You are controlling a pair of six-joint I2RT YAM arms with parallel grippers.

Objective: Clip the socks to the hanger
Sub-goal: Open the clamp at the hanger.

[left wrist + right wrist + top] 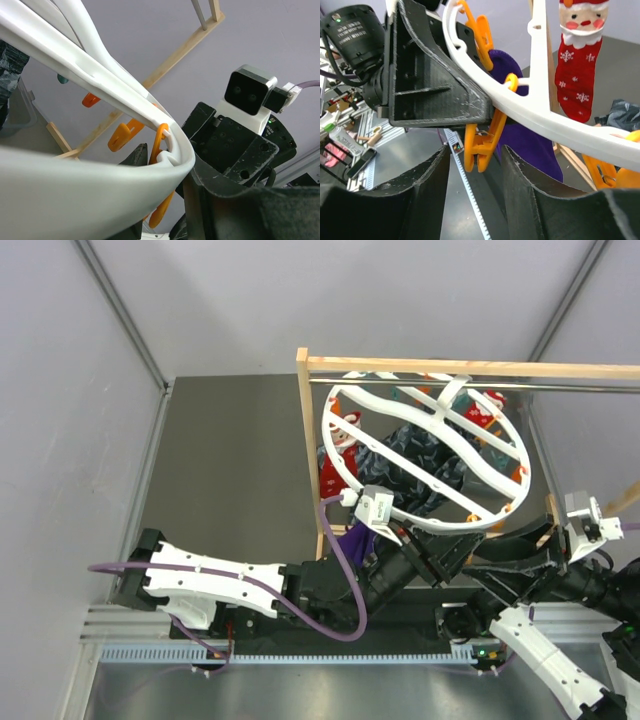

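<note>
The hanger (425, 455), a white ring with wavy crossbars, hangs tilted inside the wooden rack. Red Santa socks (340, 445) dangle from it, and a dark patterned bag lies in a bin below. A purple sock (357, 540) hangs at the near rim. My left gripper (405, 540) is shut on the near rim of the hanger (100, 195), which runs between its jaws (170, 165). My right gripper (477, 155) is open, with a hanging orange clip (481, 145) between its fingers and a gap on either side. Behind that clip I see the purple sock (530, 135) and a Santa sock (580, 65).
The wooden rack (450, 367) with its metal rod (560, 386) stands over the dark tabletop (230, 470). Grey walls close in left and right. A toothed rail (300, 652) runs along the near edge. More orange clips (122, 137) hang around the rim.
</note>
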